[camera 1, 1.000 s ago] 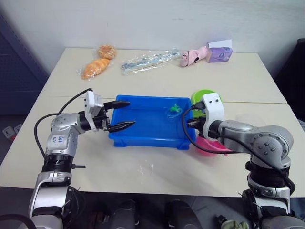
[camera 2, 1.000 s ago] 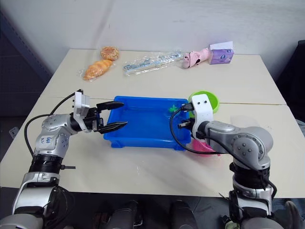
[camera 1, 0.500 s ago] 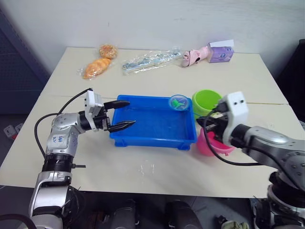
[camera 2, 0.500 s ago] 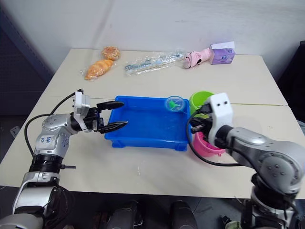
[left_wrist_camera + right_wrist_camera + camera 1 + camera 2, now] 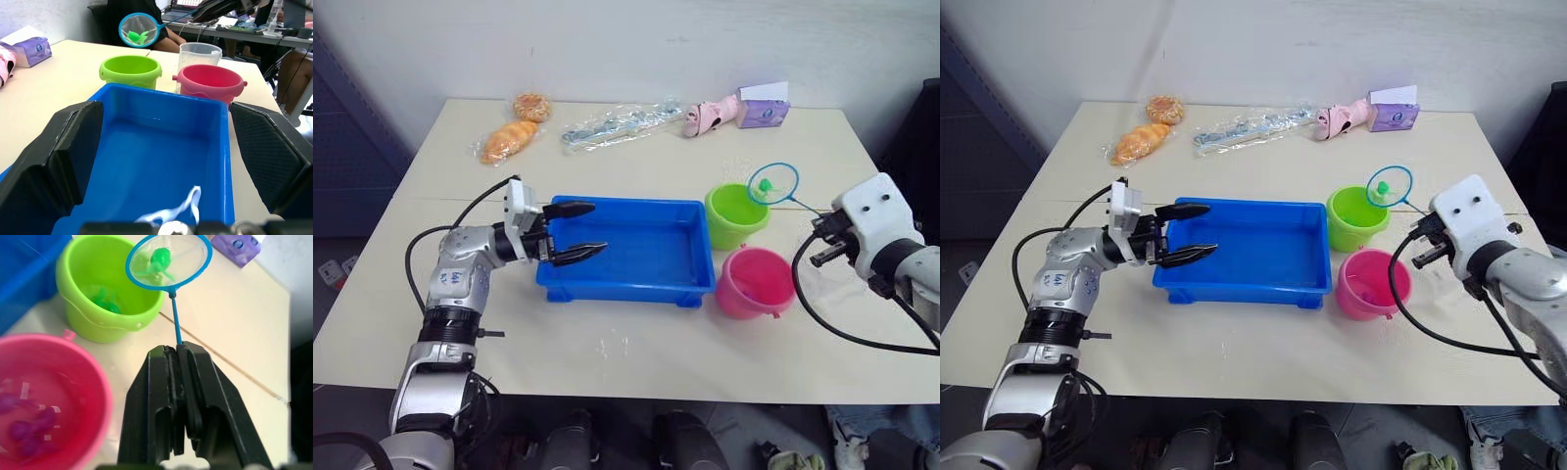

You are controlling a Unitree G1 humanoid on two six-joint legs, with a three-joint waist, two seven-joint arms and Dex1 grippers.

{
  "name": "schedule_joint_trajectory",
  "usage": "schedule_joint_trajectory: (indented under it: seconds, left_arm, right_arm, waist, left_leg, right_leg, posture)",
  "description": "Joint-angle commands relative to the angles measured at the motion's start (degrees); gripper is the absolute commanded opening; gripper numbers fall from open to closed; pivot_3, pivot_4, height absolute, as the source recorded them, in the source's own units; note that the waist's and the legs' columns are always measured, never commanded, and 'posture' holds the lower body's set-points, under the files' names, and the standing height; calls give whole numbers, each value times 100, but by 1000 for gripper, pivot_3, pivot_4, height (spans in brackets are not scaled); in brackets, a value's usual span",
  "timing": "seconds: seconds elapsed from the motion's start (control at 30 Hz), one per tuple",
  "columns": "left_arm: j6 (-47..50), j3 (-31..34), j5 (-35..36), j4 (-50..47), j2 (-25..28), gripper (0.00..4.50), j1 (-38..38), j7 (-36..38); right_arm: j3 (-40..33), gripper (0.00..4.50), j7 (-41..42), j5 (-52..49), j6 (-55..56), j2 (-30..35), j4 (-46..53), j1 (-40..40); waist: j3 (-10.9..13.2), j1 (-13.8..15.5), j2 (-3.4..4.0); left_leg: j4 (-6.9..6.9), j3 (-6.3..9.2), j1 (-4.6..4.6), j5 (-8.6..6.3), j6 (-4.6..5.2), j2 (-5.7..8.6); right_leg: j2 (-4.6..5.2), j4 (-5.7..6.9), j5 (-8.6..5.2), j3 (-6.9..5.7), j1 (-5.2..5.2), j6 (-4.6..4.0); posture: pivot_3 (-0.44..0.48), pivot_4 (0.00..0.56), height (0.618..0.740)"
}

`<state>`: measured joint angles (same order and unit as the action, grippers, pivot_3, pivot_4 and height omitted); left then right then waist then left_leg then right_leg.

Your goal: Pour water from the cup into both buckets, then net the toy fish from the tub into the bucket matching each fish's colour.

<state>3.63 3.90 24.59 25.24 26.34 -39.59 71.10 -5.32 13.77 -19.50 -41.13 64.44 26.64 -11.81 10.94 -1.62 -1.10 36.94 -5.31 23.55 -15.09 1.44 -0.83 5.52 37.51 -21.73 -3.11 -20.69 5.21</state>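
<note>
while the right gripper (image 5: 178, 382) pinches the thin handle of the net (image 5: 168, 260) between its two closed fingers, the blue hoop sits out ahead of the fingertips, raised in the air beside the far rim of the green bucket (image 5: 102, 289). a green toy fish (image 5: 159, 257) lies in the mesh. more green fish (image 5: 105, 301) rest in the bottom of the green bucket, below and just to one side of the hoop. the pink bucket (image 5: 44, 396) stands closer to that gripper, beside its fingers, with purple-pink fish (image 5: 29, 428) in its water. seen from the left wrist, a clear cup (image 5: 198, 54) stands just behind the pink bucket.

the left gripper (image 5: 576, 231) hangs over the near-left end of the blue tub (image 5: 636, 250) with its fingers spread apart and nothing between them; the tub stretches away from it toward the two buckets. i can see no fish in the part of the tub that shows.
</note>
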Motion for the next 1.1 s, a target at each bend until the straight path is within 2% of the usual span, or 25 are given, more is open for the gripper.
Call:
schedule_joint_trajectory:
  seconds: [0.03, 0.17, 0.3, 0.43, 0.6, 0.67, 0.8, 0.97, 1.1]
  left_arm:
    - [-58, 42, 1, -83, -9, 4428, -108, -31]
    - [-29, 45, 10, -169, -34, 4428, -37, -95]
    - [-14, 51, 14, -195, -56, 4428, -23, -153]
    - [-22, 24, 8, -178, -98, 4428, -51, -189]
    - [-47, 10, -13, -132, -106, 4428, -88, -172]
    - [-56, -5, -15, -130, -95, 4428, -87, -122]
    - [123, 66, 302, -288, 40, 4428, -93, 363]
    - [366, 52, 655, -1037, 290, 4428, 96, 934]
    - [860, 218, 1034, -1796, 590, 4428, 506, 995]
  right_arm:
    - [461, 0, 208, 1330, 1332, 267, -379, -56]
    - [1217, 0, 106, 3289, 3108, 806, -1172, -183]
    - [1262, 0, 116, 4082, 3881, 839, -1652, -170]
    - [1224, 0, -336, 4914, 4922, 922, -2264, -31]
    - [865, 0, -878, 5531, 5681, 1044, -2586, -3]
    - [574, 0, -825, 5190, 5840, 917, -2673, 84]
    - [-222, 0, 93, 3384, 5675, 306, -2353, 333]
    - [-908, 0, 1510, 62, 3507, -756, -825, 565]
    - [-863, 0, 2160, -1268, 2592, -944, 291, 740]
  waist:
    - [0, 5, 0]
    - [0, 9, 1]
    - [0, 12, 1]
    - [0, 14, 1]
    - [2, 14, 3]
    - [2, 6, 3]
    - [3, 8, 0]
    - [4, 10, -1]
    - [4, 11, 0]
  left_leg:
    - [0, 0, -1, 1, -1, 0]
    - [5, 0, -1, 1, -2, 1]
    - [5, 1, -3, 3, -6, 0]
    - [7, 1, -4, 4, -7, 0]
    - [9, 1, -5, 5, -10, 0]
    - [9, 1, -7, 7, -12, 0]
    - [8, 3, -20, 8, -14, -4]
    - [12, 6, -24, 7, -13, -6]
    - [13, 15, -27, 4, -6, -6]
  right_leg:
    - [0, 1, 0, 0, 0, 0]
    - [2, 2, 0, 0, 0, 0]
    - [1, 2, 0, -1, 2, 0]
    - [1, 4, 0, -2, 5, 0]
    - [1, 9, 0, -2, 5, 0]
    - [0, 10, 0, -1, 5, 0]
    - [-5, 8, 0, -5, 22, 0]
    - [-7, 14, 0, -4, 29, -1]
    - [-5, 12, 0, -6, 39, -1]
  posture:
    - [0, 150, 740]
    - [0, 150, 740]
    - [0, 150, 740]
    - [0, 150, 740]
    - [0, 150, 740]
    - [0, 150, 740]
    - [0, 150, 740]
    - [0, 150, 740]
    - [0, 150, 740]
